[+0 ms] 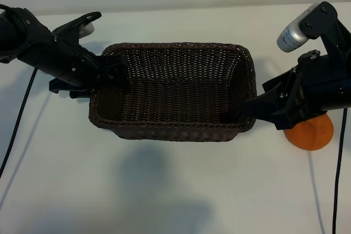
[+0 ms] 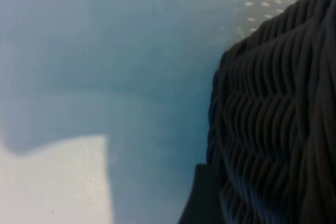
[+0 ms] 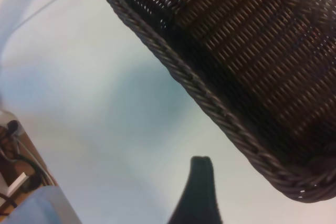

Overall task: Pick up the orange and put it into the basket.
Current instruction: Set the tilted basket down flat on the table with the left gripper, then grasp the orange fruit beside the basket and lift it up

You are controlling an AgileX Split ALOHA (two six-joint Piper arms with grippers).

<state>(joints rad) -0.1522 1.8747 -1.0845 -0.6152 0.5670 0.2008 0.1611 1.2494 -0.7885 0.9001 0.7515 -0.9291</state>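
The dark-brown woven basket (image 1: 170, 132) stands in the middle of the white table. The orange (image 1: 313, 133) lies on the table just off the basket's right end, half hidden under my right arm; neither wrist view shows it. My left gripper (image 1: 112, 69) is at the basket's left rim and open. One of its fingers (image 2: 202, 200) stands against the outside of the basket wall (image 2: 273, 103). My right gripper (image 1: 249, 108) hangs open at the basket's right end and holds nothing. Its one visible finger (image 3: 198, 192) is over bare table, apart from the braided rim (image 3: 210, 98).
Black cables trail down the table at the left (image 1: 19, 119) and at the right (image 1: 337, 179). A silver-white cylinder (image 1: 293, 34) sits on the right arm. Clutter (image 3: 16, 182) shows beyond the table edge in the right wrist view.
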